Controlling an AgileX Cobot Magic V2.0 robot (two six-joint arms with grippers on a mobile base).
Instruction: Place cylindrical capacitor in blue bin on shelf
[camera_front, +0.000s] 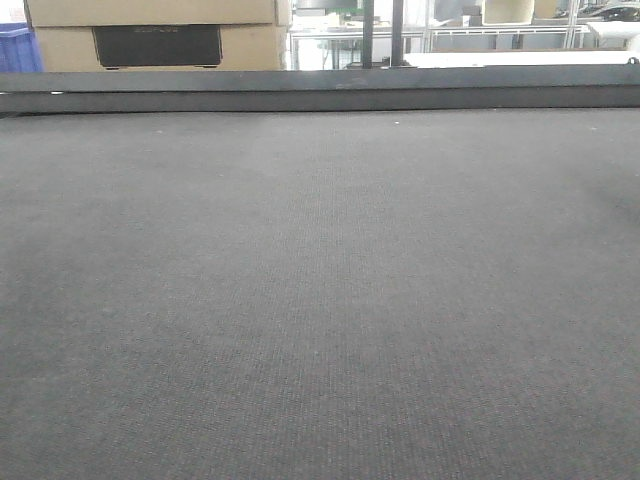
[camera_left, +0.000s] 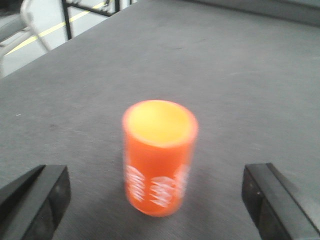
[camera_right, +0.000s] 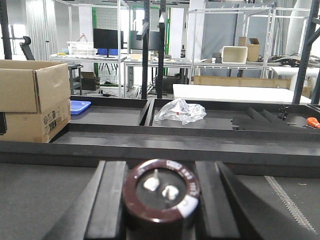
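Observation:
The cylindrical capacitor, dark maroon with two pale terminals on its top and a white stripe on the rim, is tilted between the black fingers of my right gripper. The fingers press against both of its sides, so this gripper is shut on it, above a dark grey mat. My left gripper is open wide, and its fingers stand well clear of an orange cylinder with white print upright on the mat. A blue bin is partly in view. The front view shows neither gripper.
A raised dark rail crosses ahead of the right gripper, with black trays behind it, a crumpled plastic bag, a shallow blue tray and cardboard boxes. The front view shows grey mat, a far rail, boxes and a blue crate corner.

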